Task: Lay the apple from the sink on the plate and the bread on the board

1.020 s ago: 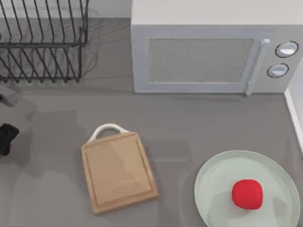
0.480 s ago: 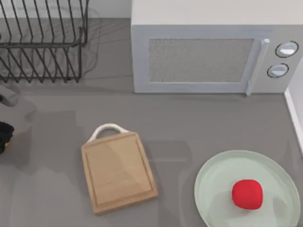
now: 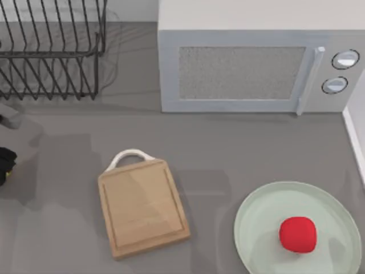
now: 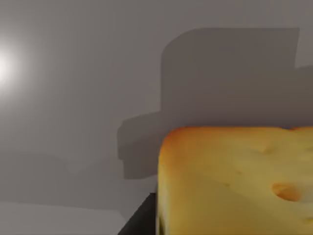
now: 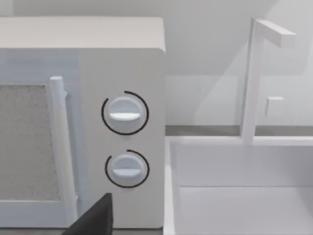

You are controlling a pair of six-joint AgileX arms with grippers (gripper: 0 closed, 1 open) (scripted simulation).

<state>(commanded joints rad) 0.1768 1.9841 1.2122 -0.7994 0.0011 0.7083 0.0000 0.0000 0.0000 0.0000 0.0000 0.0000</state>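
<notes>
Red apple (image 3: 297, 234) sits on the green plate (image 3: 259, 208), so that half is done. Now comes the bread (image 4: 234, 181) step. It is close under the left wrist camera, likely held, but I cannot tell how the fingers sit. My left gripper (image 3: 4, 162) is cut off at the table's left edge. Next, carry the bread right and lower it onto the bare wooden board (image 3: 142, 206). My right arm waits near the microwave (image 5: 83, 122), its fingers hidden.

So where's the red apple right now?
In the top view, the apple sits on the mint-green plate at the table's right side, right of the cutting board and in front of the microwave.
</notes>
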